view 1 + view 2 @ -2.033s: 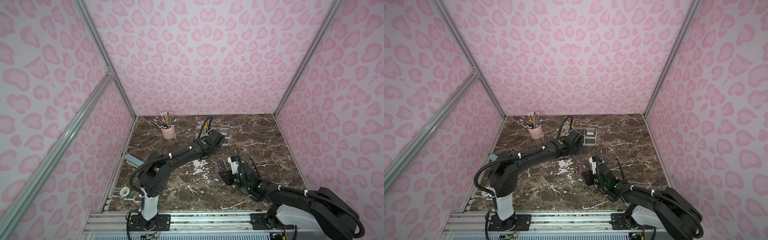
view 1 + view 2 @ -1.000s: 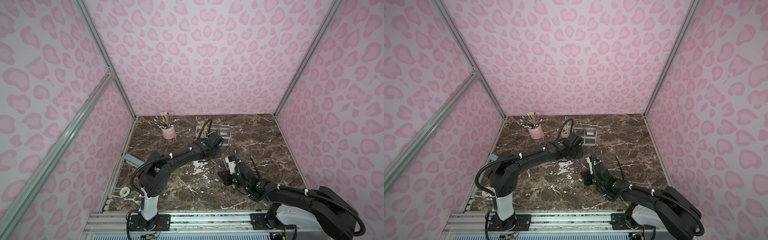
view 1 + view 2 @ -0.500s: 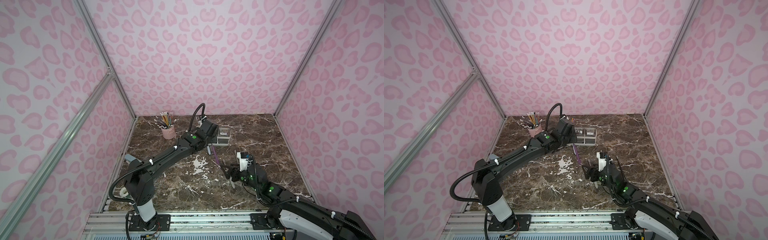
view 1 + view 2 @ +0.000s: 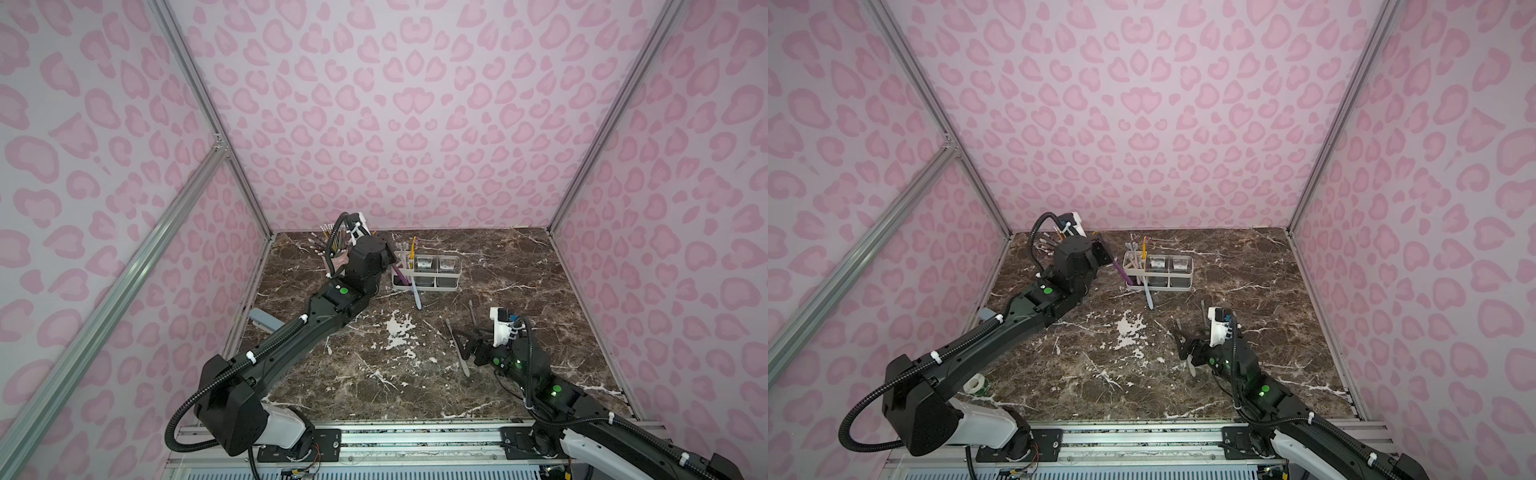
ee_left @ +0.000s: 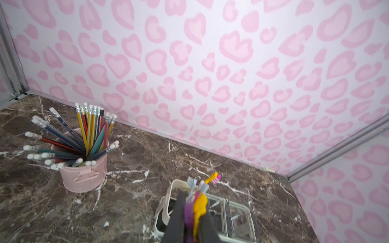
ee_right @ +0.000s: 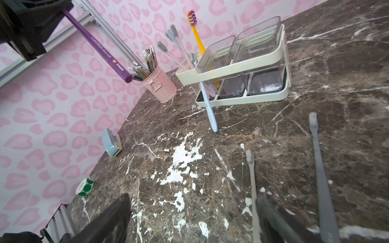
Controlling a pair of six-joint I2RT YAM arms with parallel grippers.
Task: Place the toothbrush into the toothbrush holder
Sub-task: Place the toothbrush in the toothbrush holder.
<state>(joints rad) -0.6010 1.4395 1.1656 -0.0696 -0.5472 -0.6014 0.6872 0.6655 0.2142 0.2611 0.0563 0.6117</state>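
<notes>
My left gripper (image 4: 388, 253) (image 4: 1102, 251) (image 5: 192, 223) is shut on the purple toothbrush (image 4: 1121, 270) (image 6: 99, 46) and holds it tilted in the air. In the right wrist view its free lower end hangs beside the slotted end of the white toothbrush holder (image 4: 424, 289) (image 4: 1190, 270) (image 6: 242, 65), apart from it. That section holds a yellow toothbrush (image 4: 412, 249) (image 6: 196, 35) and several pale ones. My right gripper (image 4: 465, 345) (image 4: 1185, 349) (image 6: 193, 214) is open and empty, low over the table near the front right.
A light blue toothbrush (image 4: 417, 297) (image 6: 208, 105) leans out of the holder onto the table. Two grey toothbrushes (image 6: 251, 178) (image 6: 320, 168) lie by my right gripper. A pink cup of pencils (image 4: 338, 259) (image 5: 84, 174) stands left of the holder. A sticker roll (image 6: 84, 187) sits front left.
My right gripper opened, let go of the purple toothbrush and rose a little. My left arm rose and carried the toothbrush from mid-table to the holder.
</notes>
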